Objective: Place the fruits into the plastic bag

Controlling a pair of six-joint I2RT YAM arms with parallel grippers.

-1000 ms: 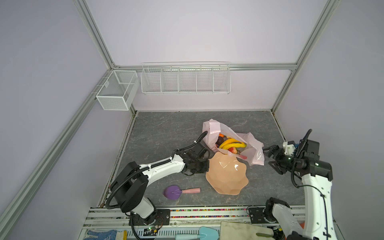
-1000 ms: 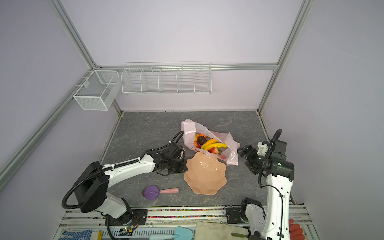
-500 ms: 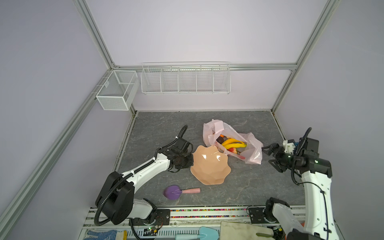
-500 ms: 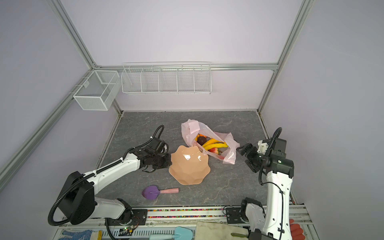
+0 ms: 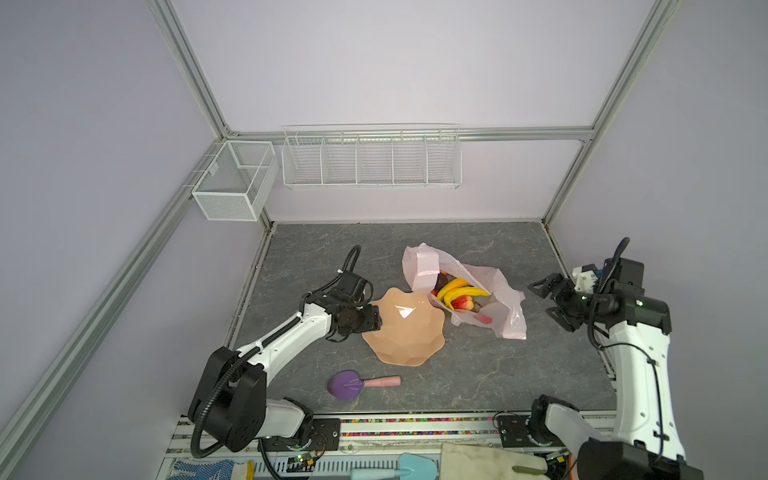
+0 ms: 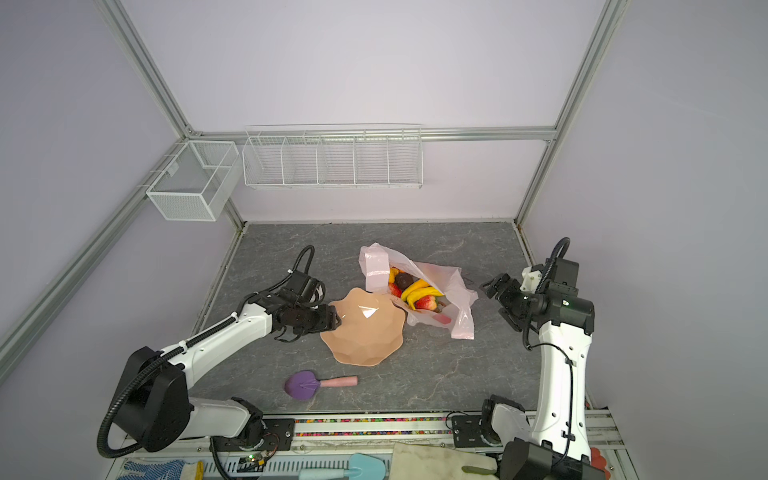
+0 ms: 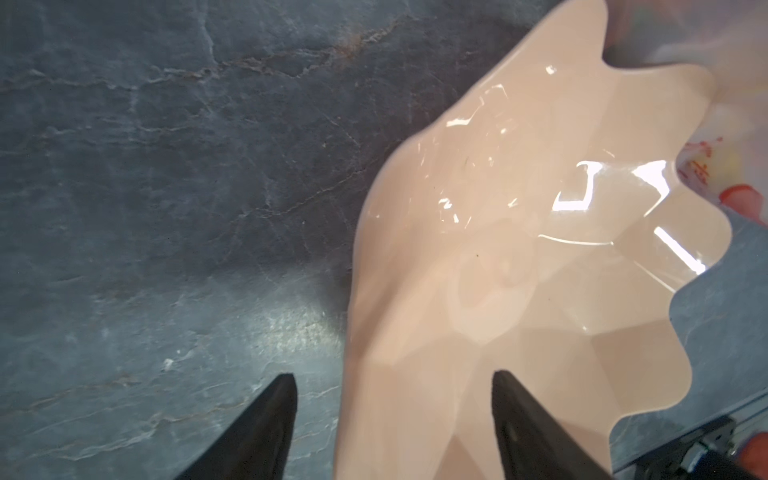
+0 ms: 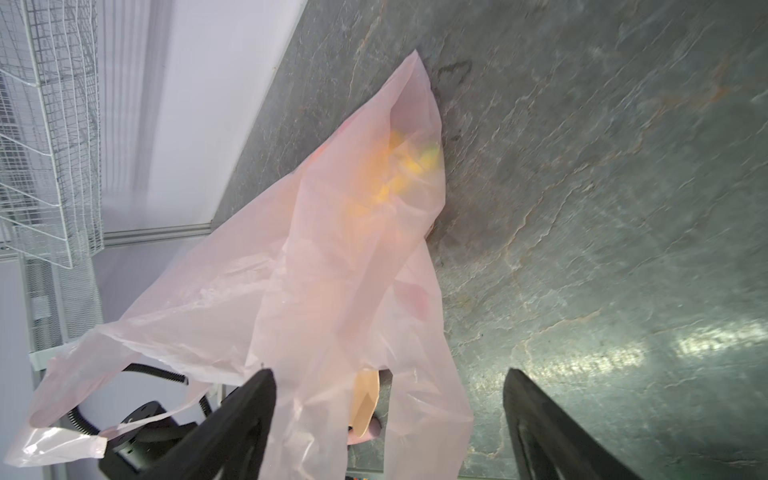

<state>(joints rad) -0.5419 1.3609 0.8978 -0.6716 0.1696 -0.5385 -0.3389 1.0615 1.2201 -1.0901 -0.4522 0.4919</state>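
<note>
Fruits (image 5: 457,293), glossy toy bananas, red-and-yellow apples or peaches and a dark round piece, lie heaped in the mouth of the thin, crinkled pale pink plastic bag (image 5: 507,311), right against the far-right rim of the smooth peach wavy-edged bowl (image 5: 405,336). The left gripper (image 7: 392,374) gapes astride the bowl's left rim, not clamping it. The right gripper (image 8: 388,370) stands wide and empty, well right of the bowl. Veined grey stone-look table (image 5: 324,257), plain lilac walls.

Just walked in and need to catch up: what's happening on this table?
The toy fruits lie inside the pink plastic bag. The left gripper is open, its jaws astride the rim of the empty peach bowl beside the bag. The right gripper hovers open on the bag's other side. A purple scoop lies nearby.
</note>
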